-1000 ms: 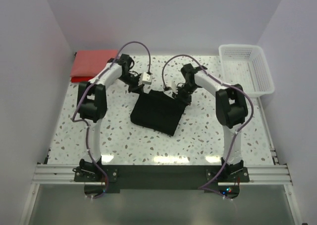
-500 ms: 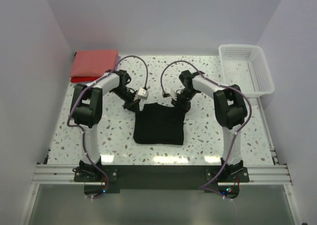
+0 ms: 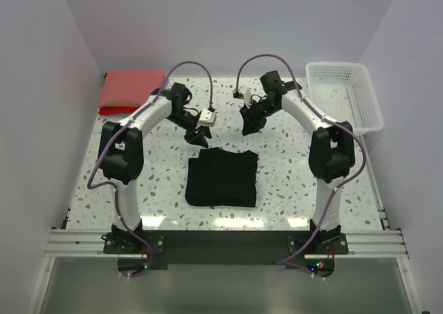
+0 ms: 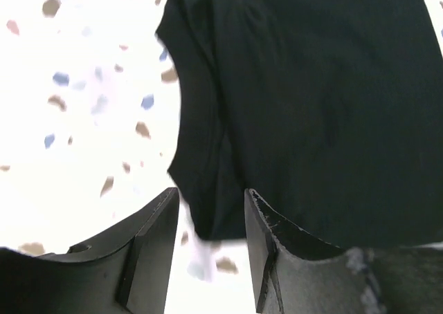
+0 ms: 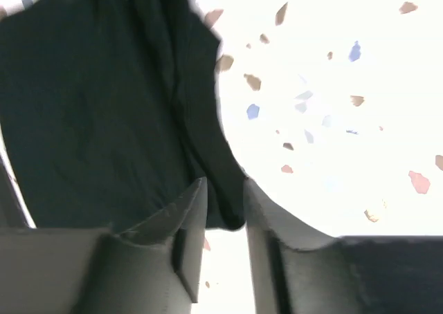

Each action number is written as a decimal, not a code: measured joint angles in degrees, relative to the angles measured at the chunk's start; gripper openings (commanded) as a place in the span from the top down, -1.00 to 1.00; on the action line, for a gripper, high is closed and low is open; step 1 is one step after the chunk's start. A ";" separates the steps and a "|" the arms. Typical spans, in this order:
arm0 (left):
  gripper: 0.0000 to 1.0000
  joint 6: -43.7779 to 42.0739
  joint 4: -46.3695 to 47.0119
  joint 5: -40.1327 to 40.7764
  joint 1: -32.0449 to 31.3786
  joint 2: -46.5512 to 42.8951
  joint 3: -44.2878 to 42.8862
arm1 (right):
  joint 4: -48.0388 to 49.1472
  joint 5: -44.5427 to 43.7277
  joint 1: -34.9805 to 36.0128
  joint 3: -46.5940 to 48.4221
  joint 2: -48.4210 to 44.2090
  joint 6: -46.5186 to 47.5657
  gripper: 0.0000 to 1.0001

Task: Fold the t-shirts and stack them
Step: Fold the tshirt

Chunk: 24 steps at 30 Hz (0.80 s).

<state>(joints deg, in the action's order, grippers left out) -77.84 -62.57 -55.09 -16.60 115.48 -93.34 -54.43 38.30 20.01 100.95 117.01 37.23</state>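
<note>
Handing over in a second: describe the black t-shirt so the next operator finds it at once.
Start from the speckled table in the top view and go to the middle of its near half. The black t-shirt lies there flat, folded into a rough rectangle. It is the only black cloth on the table: the coral-red t-shirts sit stacked at the far left corner.

1. The left arm [image 3: 149, 112] rises from its base, bends at the elbow and reaches inward to the middle, with its wrist tilted down.
2. The left fingers [image 4: 149, 241] stand apart, with a clear gap and nothing gripped between them.
3. The right arm [image 3: 302, 111] mirrors it, bending in toward the middle from the right side.
4. The right fingers [image 5: 183, 224] are apart too, with a narrower gap, and also hold nothing.
</note>
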 measured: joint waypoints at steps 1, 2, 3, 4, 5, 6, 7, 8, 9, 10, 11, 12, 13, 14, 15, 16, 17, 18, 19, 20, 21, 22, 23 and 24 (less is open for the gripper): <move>0.06 2.45 2.54 0.02 -1.38 0.00 0.57 | 1.42 0.79 -0.48 -0.02 0.00 -2.38 0.48; 0.06 4.83 5.07 0.00 -2.78 0.00 1.20 | 2.49 1.33 -0.76 -0.17 0.07 -4.66 0.52; 0.06 6.49 6.93 0.09 -3.78 0.00 1.79 | 3.21 1.81 -0.85 -0.35 0.31 -6.54 0.53; 0.05 8.44 9.20 0.28 -5.09 0.00 2.62 | 4.07 2.23 -0.85 -0.44 0.74 -8.96 0.53; 0.05 9.97 10.91 0.50 -6.32 0.00 3.30 | 5.38 2.73 -0.76 -0.63 1.25 -11.30 0.53; 0.03 11.43 12.31 0.87 -7.37 0.11 3.80 | 6.40 3.30 -0.66 -0.72 1.95 -13.29 0.54; 0.03 13.03 13.81 1.31 -8.37 0.24 4.20 | 7.67 3.69 -0.50 -0.83 2.82 -15.41 0.54; 0.03 14.05 14.69 1.66 -8.92 0.37 4.33 | 8.57 3.89 -0.50 -1.01 3.50 -16.76 0.54; 0.02 14.99 15.80 2.03 -9.44 0.61 4.46 | 9.38 4.28 -0.42 -1.16 4.22 -18.32 0.55; 0.02 15.69 16.65 2.43 -9.84 0.90 4.52 | 10.03 4.68 -0.35 -1.31 4.92 -19.56 0.55; 0.02 16.11 17.40 2.84 -10.14 1.11 4.76 | 10.73 4.79 -0.31 -1.53 5.51 -20.59 0.55; 0.02 16.46 18.03 3.19 -10.36 1.33 5.09 | 11.50 4.83 -0.28 -1.99 5.95 -21.42 0.55; 0.02 16.83 18.36 3.61 -10.60 1.57 5.35 | 11.96 4.83 -0.26 -2.47 6.23 -22.08 0.55; 0.02 16.87 18.88 4.00 -10.86 1.70 5.88 | 12.44 4.83 -0.26 -3.02 6.38 -22.62 0.55; 0.02 16.98 19.12 4.42 -10.99 1.81 6.47 | 12.87 4.81 -0.26 -3.63 6.43 -23.02 0.55; 0.02 17.07 19.37 4.74 -11.15 1.86 7.15 | 13.00 4.79 -0.26 -4.04 6.43 -23.30 0.56; 0.01 17.18 19.47 5.01 -11.23 1.97 7.80 | 13.22 4.79 -0.26 -4.31 6.43 -23.52 0.56; 0.00 17.25 19.47 5.27 -11.28 2.21 8.20 | 13.40 4.79 -0.26 -4.44 6.43 -23.65 0.56; 0.00 17.27 19.56 5.53 -11.30 2.54 8.44 | 13.62 4.81 -0.26 -4.55 6.43 -23.78 0.56; 0.00 17.27 19.63 5.79 -11.30 2.93 8.59 | 13.86 4.81 -0.26 -4.63 6.43 -23.96 0.56; 0.00 17.29 19.67 6.03 -11.32 3.41 8.61 | 13.97 4.81 -0.26 -4.72 6.43 -24.04 0.56; 0.01 17.33 19.74 6.21 -11.32 3.89 8.61 | 14.12 4.83 -0.26 -4.85 6.43 -24.15 0.56; 0.03 17.35 19.71 6.40 -11.34 4.33 8.61 | 14.19 4.83 -0.26 -4.87 6.43 -24.20 0.56; 0.04 17.38 19.71 6.51 -11.37 4.90 8.61 | 14.25 4.83 -0.26 -4.90 6.43 -24.26 0.56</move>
<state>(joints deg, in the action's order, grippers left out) -60.47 -42.85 -48.58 -27.97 120.38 -84.73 -40.18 43.13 19.75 96.05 123.44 12.97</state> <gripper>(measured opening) 0.491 0.224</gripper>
